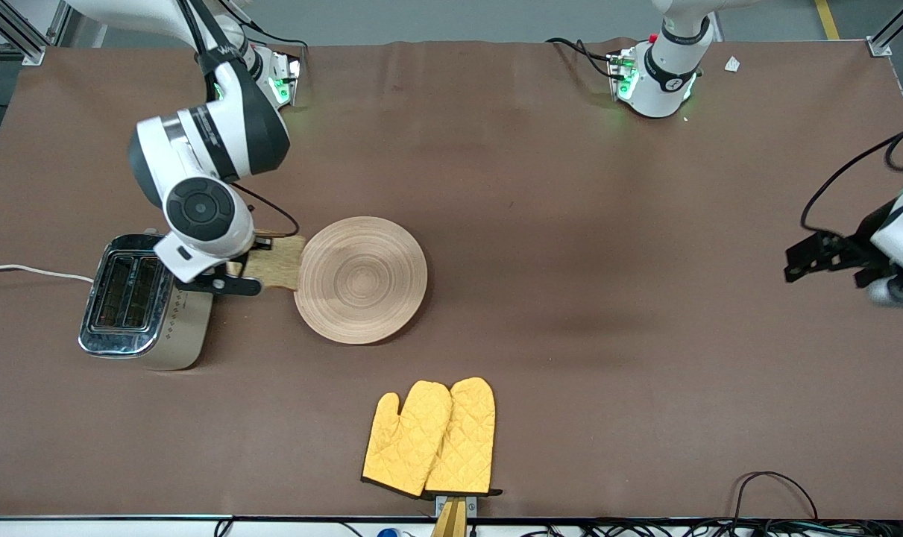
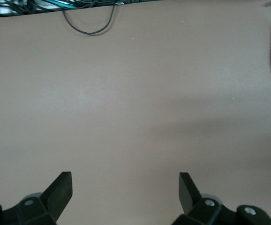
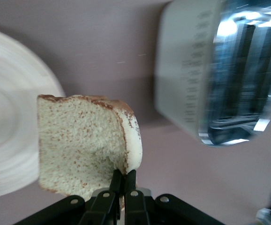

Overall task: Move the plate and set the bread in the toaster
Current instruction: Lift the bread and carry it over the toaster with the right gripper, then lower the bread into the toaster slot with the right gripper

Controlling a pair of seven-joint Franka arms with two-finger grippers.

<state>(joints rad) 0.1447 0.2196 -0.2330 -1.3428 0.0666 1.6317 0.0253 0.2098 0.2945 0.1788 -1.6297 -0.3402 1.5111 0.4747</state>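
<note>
Bread [image 3: 81, 143] is pinched in the right claw [image 3: 119, 180], up in the air between the toaster [image 1: 142, 302] and the plate [image 1: 362, 280]. Both sit on the desk [image 1: 570, 224]. No writing can be read. The left claw [image 2: 126, 192] is moving, fingers apart.

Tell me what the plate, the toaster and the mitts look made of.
Plate: likely wood, matte, pale tan with concentric ring grooves.
Toaster: mirror-bright top, probably chromed metal; cream sides, metal or plastic, unclear.
Mitts: yellow quilted fabric, diamond stitching, dark cuff edge.
Bread, held in the right gripper: porous crumb.
</note>
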